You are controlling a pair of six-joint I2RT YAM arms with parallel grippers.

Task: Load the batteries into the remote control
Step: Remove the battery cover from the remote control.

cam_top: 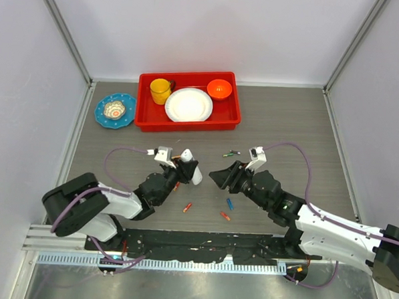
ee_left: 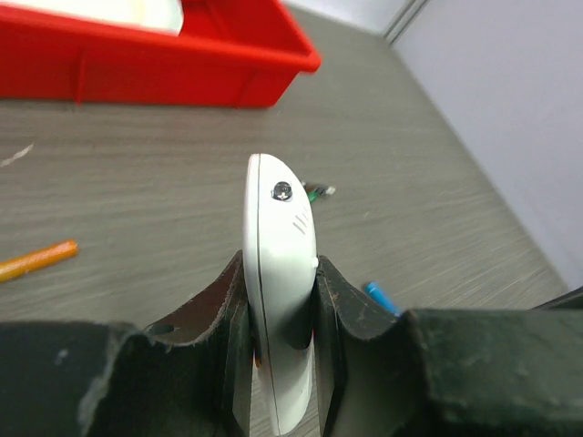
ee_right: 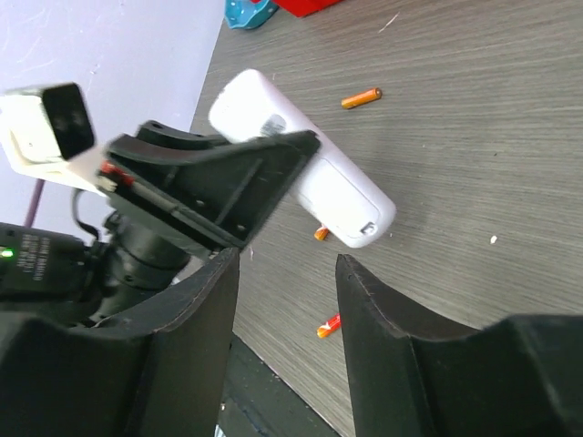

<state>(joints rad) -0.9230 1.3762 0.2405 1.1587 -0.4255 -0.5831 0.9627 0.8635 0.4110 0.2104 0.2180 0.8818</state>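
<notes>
Left wrist cam: my L hand is clamped on the remote control, held edge-on. R hand is half-open w/ nothing in it, just beside the remote control. Loose batteries lie on the desk between both arms.

Red tray holding yellow cup, white plate, orange bowl, blue dish beside it

Left arm jaws clamped; right arm jaws apart.
</notes>
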